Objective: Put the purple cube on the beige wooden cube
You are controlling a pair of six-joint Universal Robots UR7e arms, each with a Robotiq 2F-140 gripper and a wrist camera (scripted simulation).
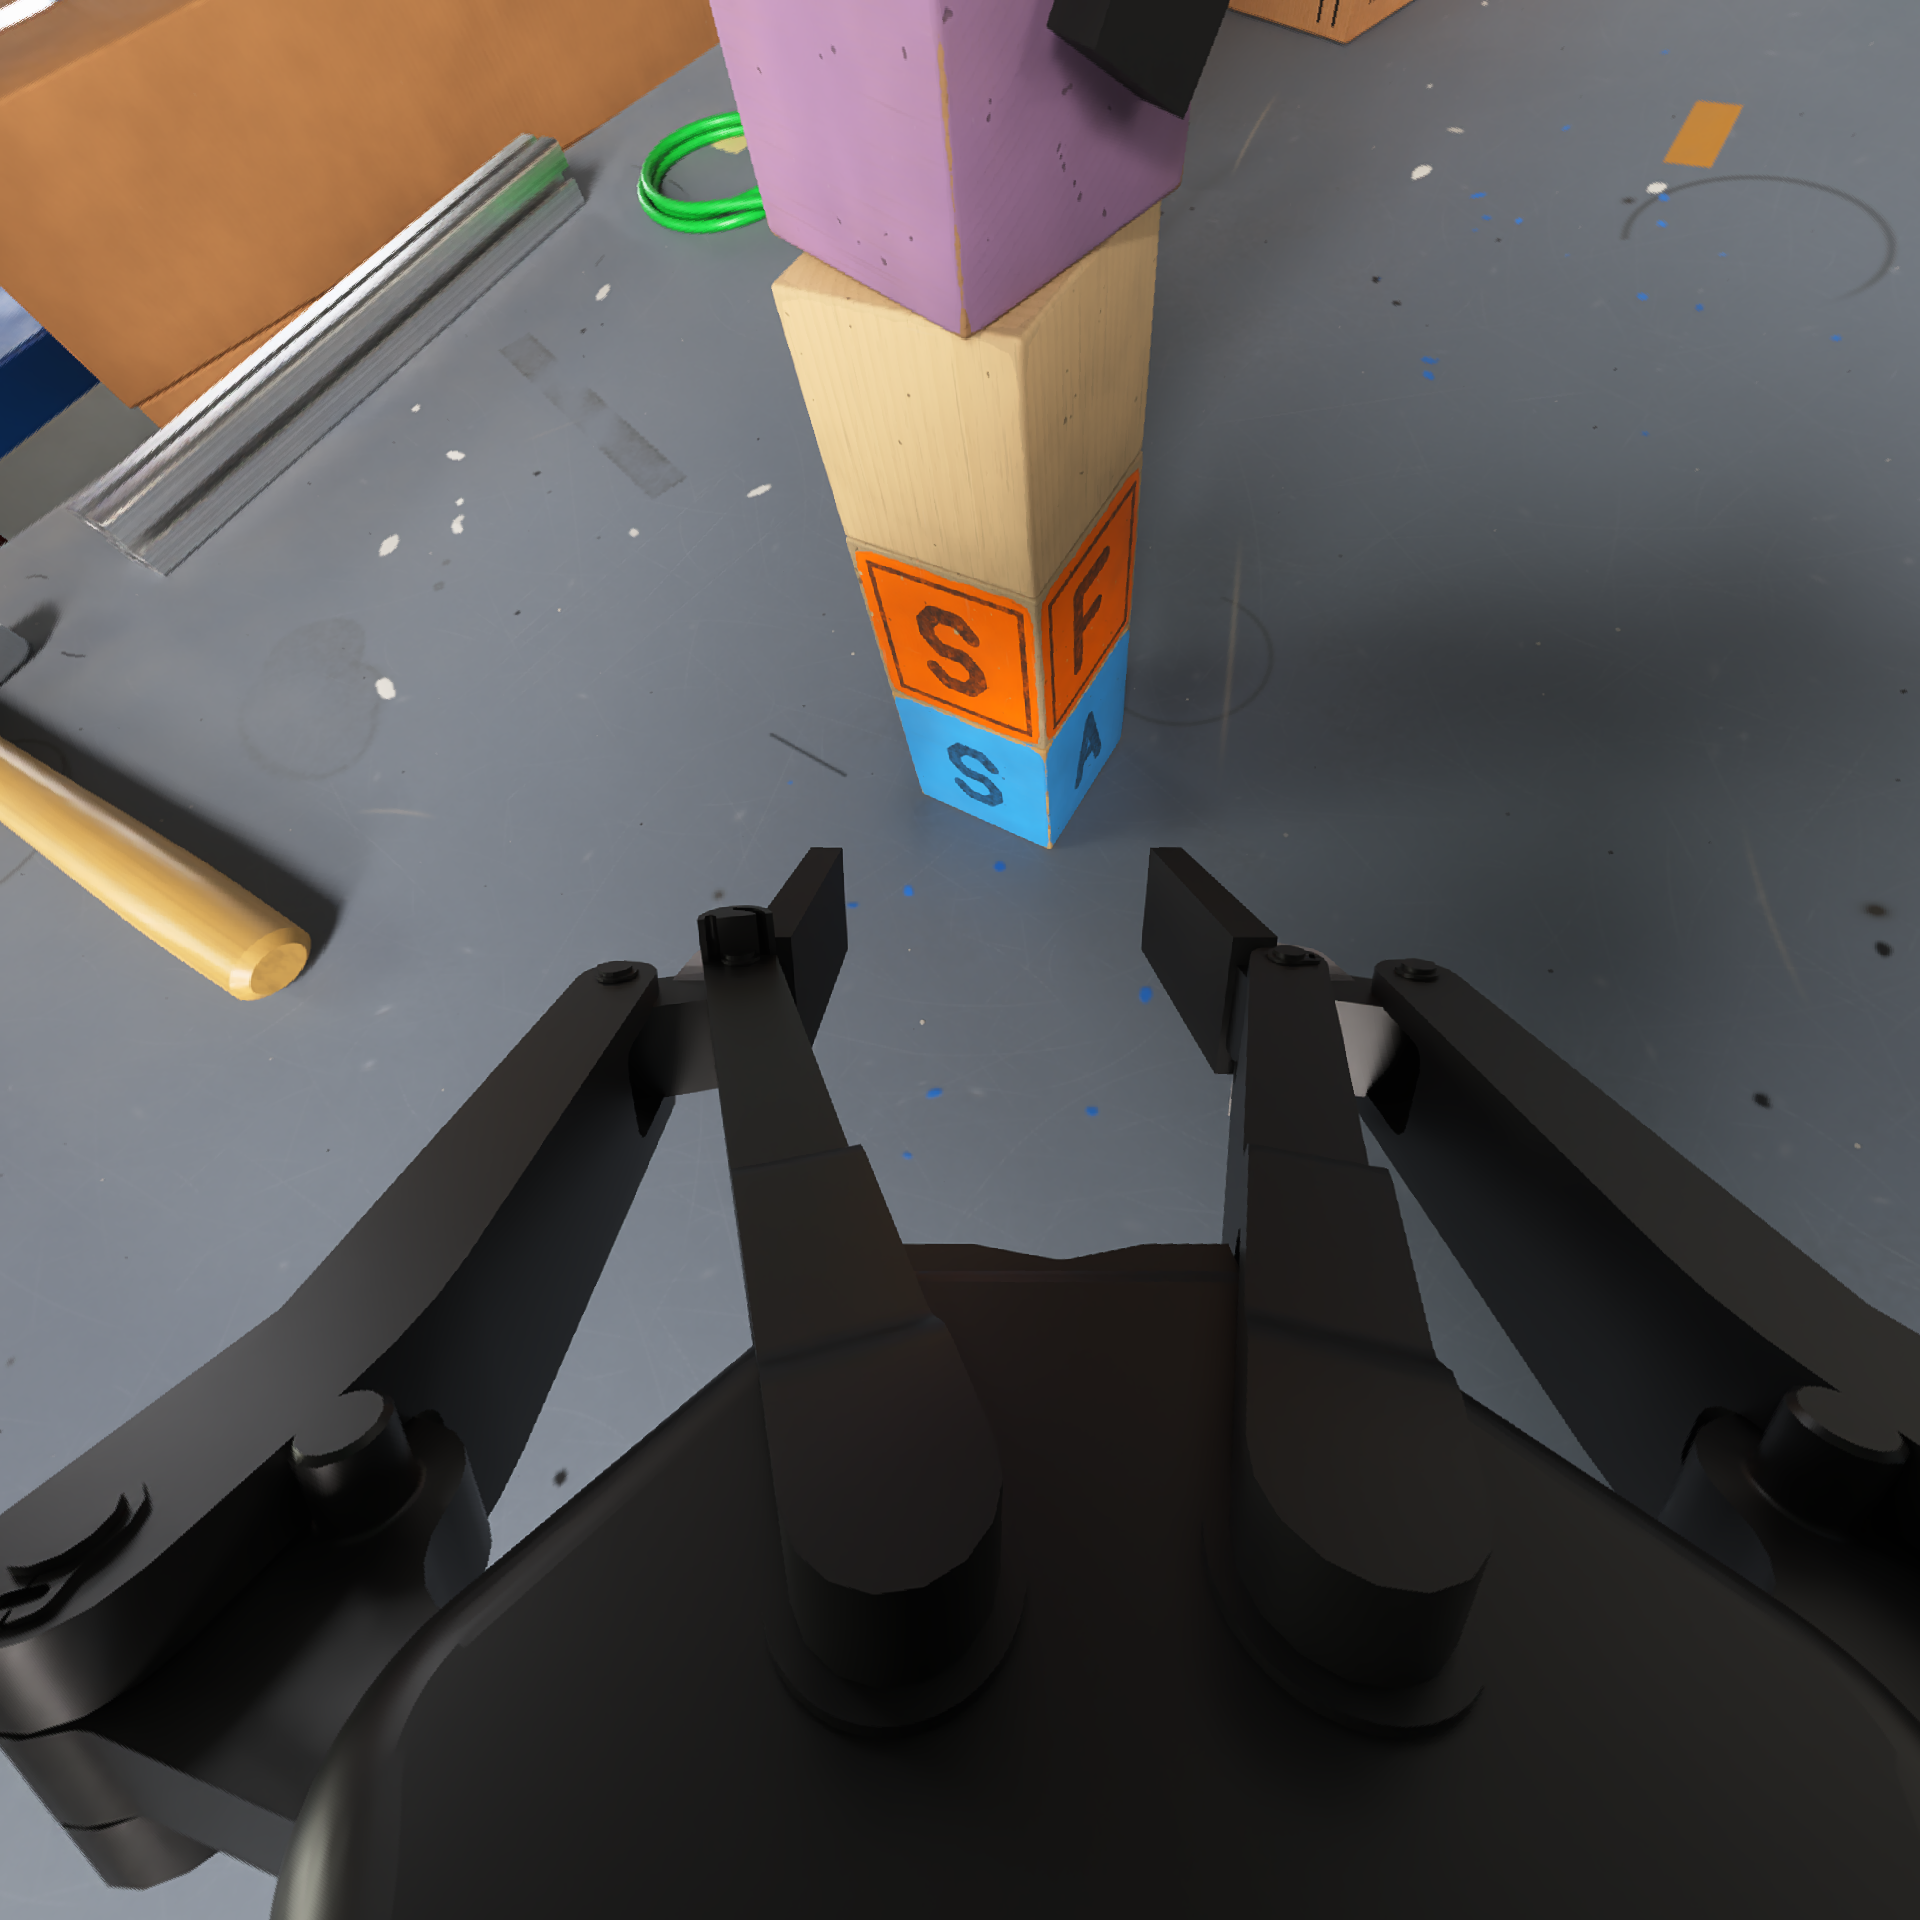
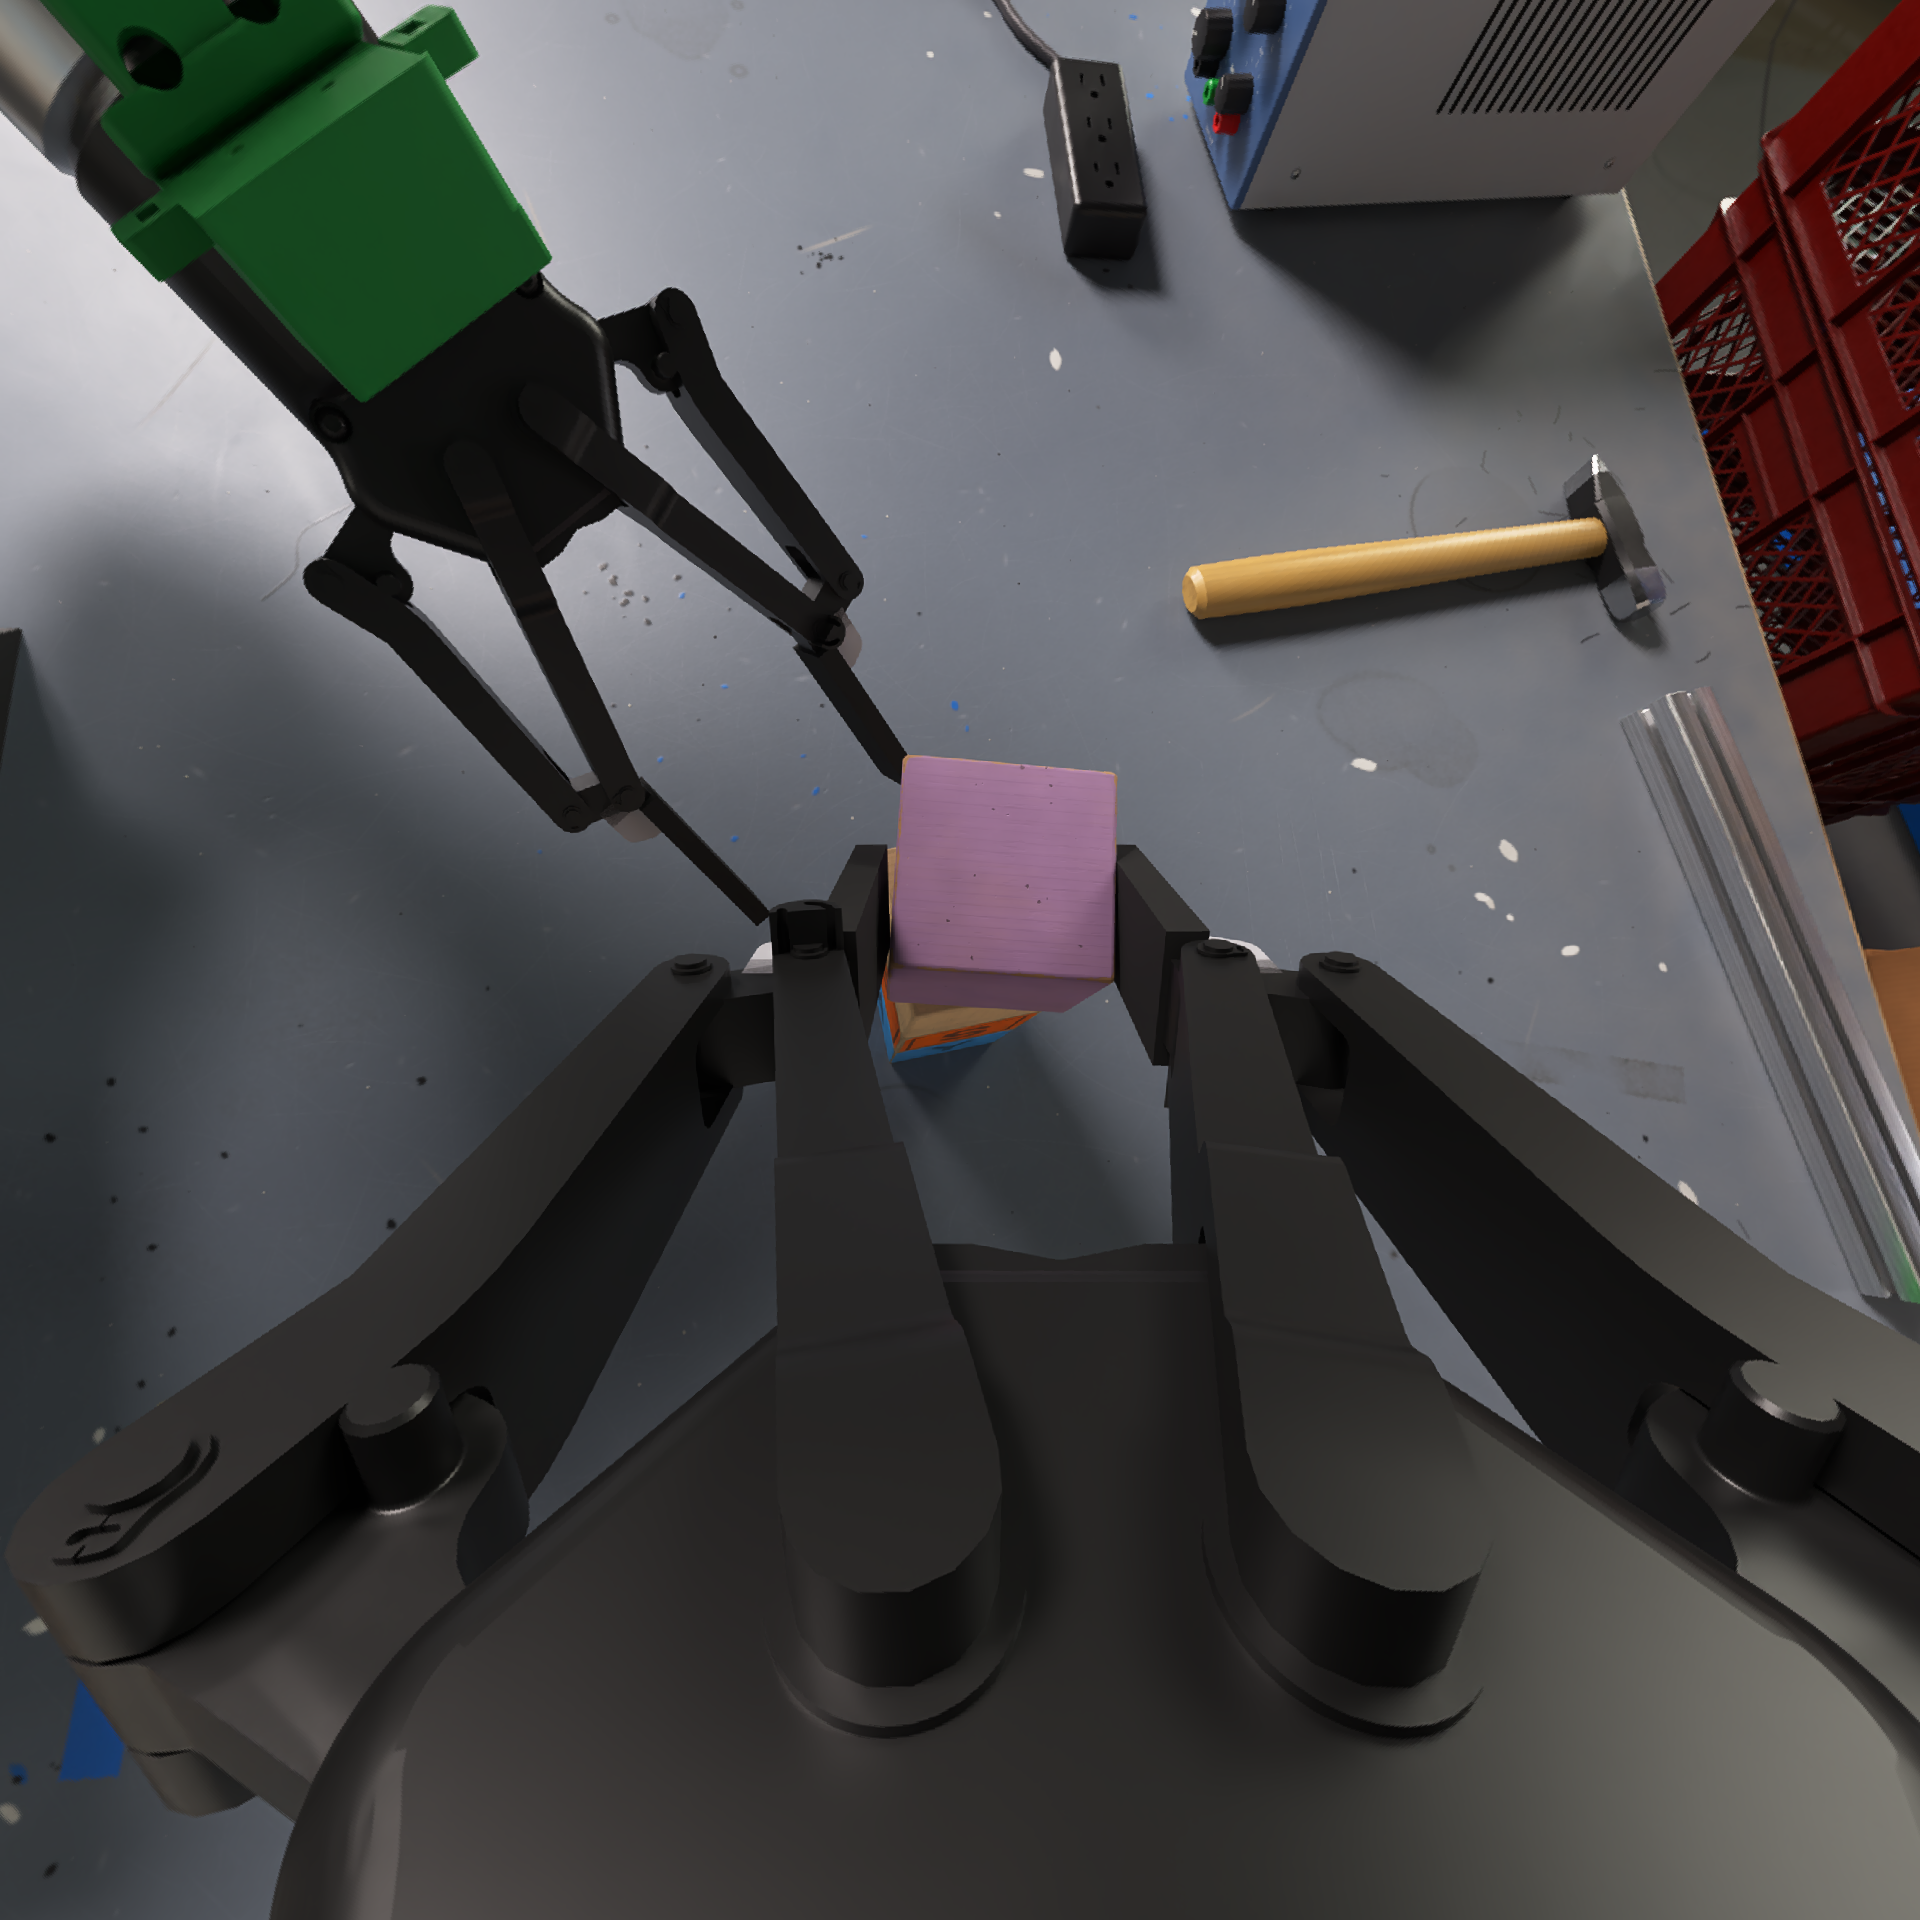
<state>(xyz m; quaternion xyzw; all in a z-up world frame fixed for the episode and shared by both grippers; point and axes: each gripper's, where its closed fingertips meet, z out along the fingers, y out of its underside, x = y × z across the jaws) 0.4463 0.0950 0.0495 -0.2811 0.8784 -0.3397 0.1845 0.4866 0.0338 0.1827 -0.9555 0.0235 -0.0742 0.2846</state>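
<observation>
Your right tool [image 2: 1003, 914] clamps the purple cube [image 2: 1003, 868].
It sits on the beige cube [image 1: 971, 447], atop orange [image 1: 992, 644] and blue [image 1: 1013, 774] blocks; your left tool [image 1: 992, 914] hangs apart, low over the bench [image 1: 1507, 727].

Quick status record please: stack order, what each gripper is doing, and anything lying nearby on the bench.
stack, top to bottom: purple cube, beige wooden cube, orange lettered block, blue lettered block
purple cube: twisted relative to beige cube
right gripper: fingers flanking purple cube
left gripper: open, empty, near stack base
nearby: wooden-handled hammer, green cable coil
</observation>
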